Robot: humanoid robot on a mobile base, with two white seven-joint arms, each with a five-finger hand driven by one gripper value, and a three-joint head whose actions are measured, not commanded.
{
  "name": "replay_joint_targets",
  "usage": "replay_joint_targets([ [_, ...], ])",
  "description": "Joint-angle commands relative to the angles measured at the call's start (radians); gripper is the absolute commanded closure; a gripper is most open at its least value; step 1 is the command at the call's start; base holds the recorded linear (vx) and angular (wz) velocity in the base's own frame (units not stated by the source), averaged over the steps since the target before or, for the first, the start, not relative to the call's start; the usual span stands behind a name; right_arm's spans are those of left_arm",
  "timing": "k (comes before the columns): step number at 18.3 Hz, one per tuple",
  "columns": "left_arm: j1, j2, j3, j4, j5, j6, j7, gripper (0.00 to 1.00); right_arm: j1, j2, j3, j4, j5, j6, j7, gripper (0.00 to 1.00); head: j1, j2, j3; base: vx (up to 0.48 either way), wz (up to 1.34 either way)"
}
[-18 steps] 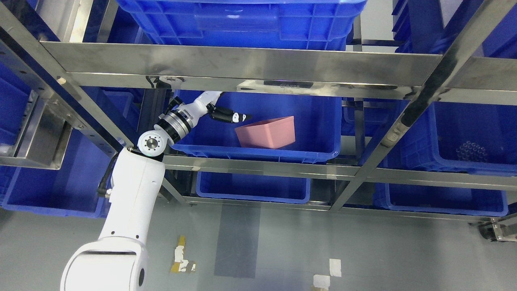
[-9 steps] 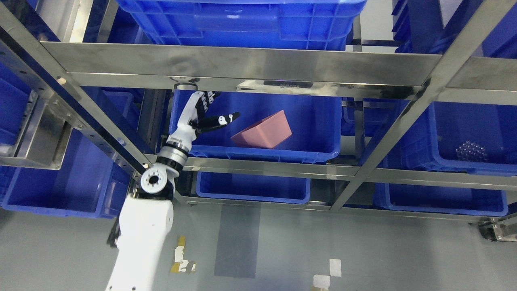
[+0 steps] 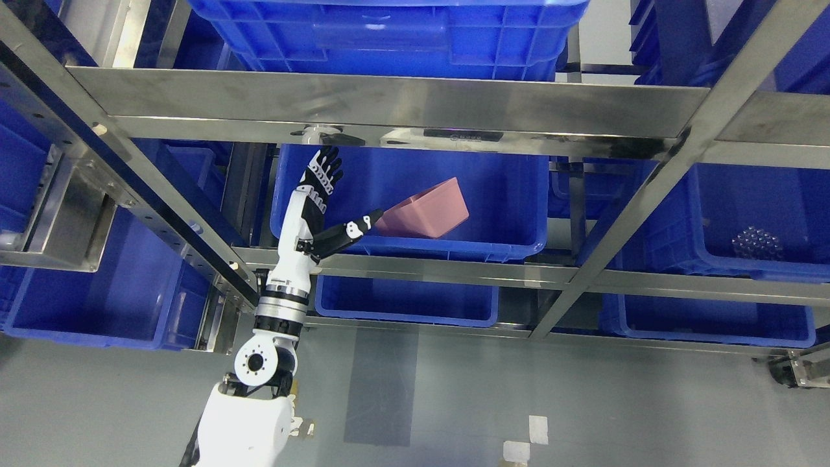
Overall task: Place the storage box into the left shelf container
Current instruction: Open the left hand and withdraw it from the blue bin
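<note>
Box (image 3: 425, 209), pink, sits tilted in the blue bin (image 3: 506, 194) on the left shelf. Left robot hand (image 3: 322, 198) is splayed, empty, thumb just beside it. Looks light, stiff, slick plastic; pinch a rim wall.

Bright, even overhead light; soft glare on steel shelf rails (image 3: 389, 104); sharp focus.
</note>
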Motion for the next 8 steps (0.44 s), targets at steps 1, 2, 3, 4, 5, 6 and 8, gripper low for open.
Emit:
replay_joint_targets([
  [1, 0.077, 0.017, 0.012, -0.250, 0.012, 0.004, 0.002, 0.01, -0.003, -0.017, 0.000, -0.017, -0.021, -0.001, -0.001, 0.00, 0.0000, 0.000, 0.000, 0.000, 0.00],
  [2, 0.087, 0.017, 0.014, -0.250, 0.012, 0.004, -0.001, 0.01, -0.003, -0.017, 0.000, -0.017, -0.021, 0.001, -0.001, 0.00, 0.0000, 0.000, 0.000, 0.000, 0.00],
  [3, 0.100, 0.017, 0.018, -0.250, 0.012, 0.004, -0.001, 0.01, -0.005, -0.017, 0.000, -0.017, -0.021, -0.001, -0.001, 0.00, 0.0000, 0.000, 0.000, 0.000, 0.00],
  [4, 0.110, 0.017, 0.026, -0.249, 0.012, 0.004, -0.001, 0.01, -0.005, -0.017, -0.001, -0.017, -0.021, 0.001, 0.001, 0.00, 0.0000, 0.000, 0.000, 0.000, 0.00],
  [5, 0.121, 0.017, 0.034, -0.249, 0.012, 0.004, -0.003, 0.01, -0.005, -0.017, 0.000, -0.017, -0.021, 0.001, -0.001, 0.00, 0.0000, 0.000, 0.000, 0.000, 0.00],
  [6, 0.129, 0.017, 0.035, -0.249, 0.012, 0.004, -0.001, 0.01, -0.005, -0.017, 0.000, -0.017, -0.021, -0.001, -0.001, 0.00, 0.0000, 0.000, 0.000, 0.000, 0.00],
  [8, 0.130, 0.017, 0.035, -0.249, 0.012, 0.005, -0.003, 0.01, -0.003, -0.017, 0.000, -0.017, -0.021, 0.001, -0.001, 0.00, 0.0000, 0.000, 0.000, 0.000, 0.00],
])
